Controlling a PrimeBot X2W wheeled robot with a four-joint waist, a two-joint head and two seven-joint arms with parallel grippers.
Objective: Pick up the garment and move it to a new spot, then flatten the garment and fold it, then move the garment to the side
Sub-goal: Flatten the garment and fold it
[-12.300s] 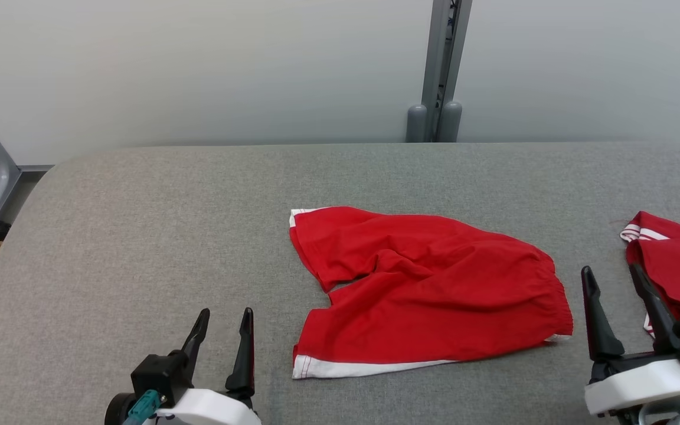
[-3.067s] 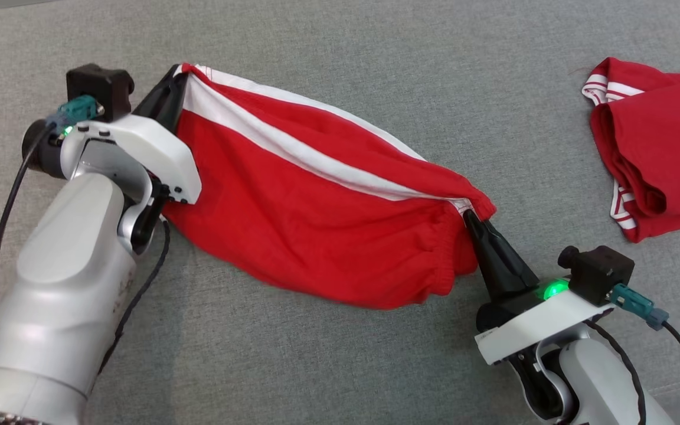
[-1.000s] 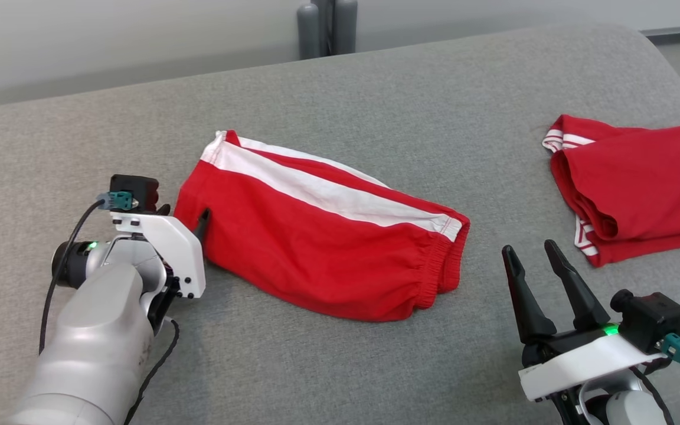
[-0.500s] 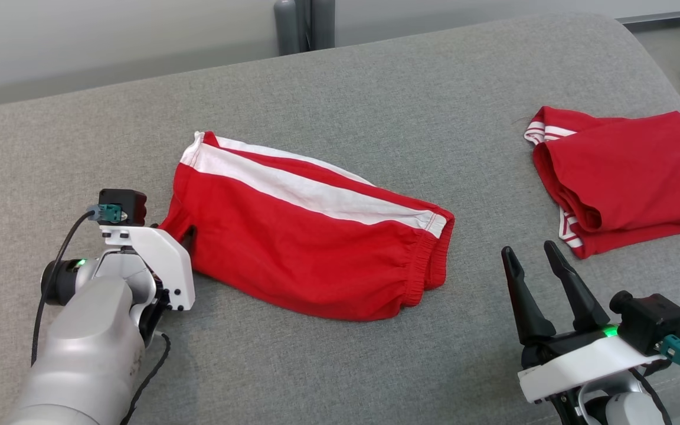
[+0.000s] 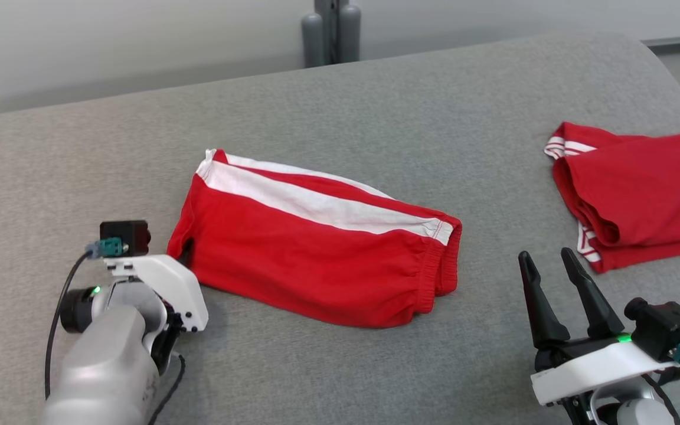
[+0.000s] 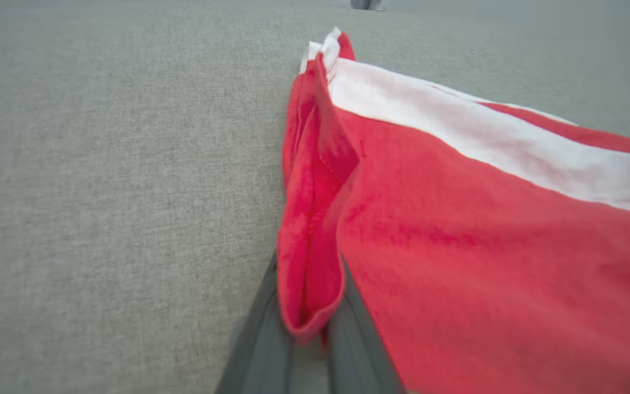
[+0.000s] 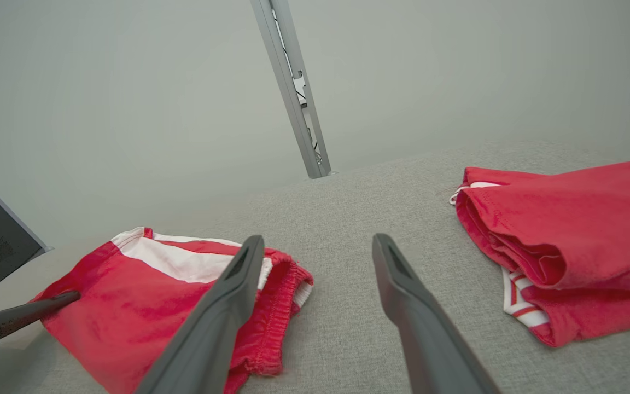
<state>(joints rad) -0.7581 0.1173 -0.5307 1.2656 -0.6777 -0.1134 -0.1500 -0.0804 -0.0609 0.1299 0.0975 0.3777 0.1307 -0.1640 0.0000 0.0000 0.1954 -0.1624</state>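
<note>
Two dark-fingered tools sit at the near edge of a grey, woven-cloth worktop (image 5: 340,372). At near left, the left tool (image 6: 308,298) is closed on a doubled hem at the left end of the garment (image 5: 316,265). From the head camera its fingers are hidden behind the white wrist housing. At near right, the right tool (image 5: 544,254) has its fingers spread apart and holds nothing, near the garment's gathered waistband.

The garment, soft red shorts with a white side stripe, lies folded and slightly creased at the worktop's middle. Bare worktop surrounds it in front, to the left and behind. Farther right, well apart, a second pair of red shorts (image 5: 641,189) lies folded, cut off by the picture's edge near the worktop's rounded corner. Beyond the far edge stand a grey metal post (image 5: 331,29) and a plain pale wall (image 5: 110,47).
</note>
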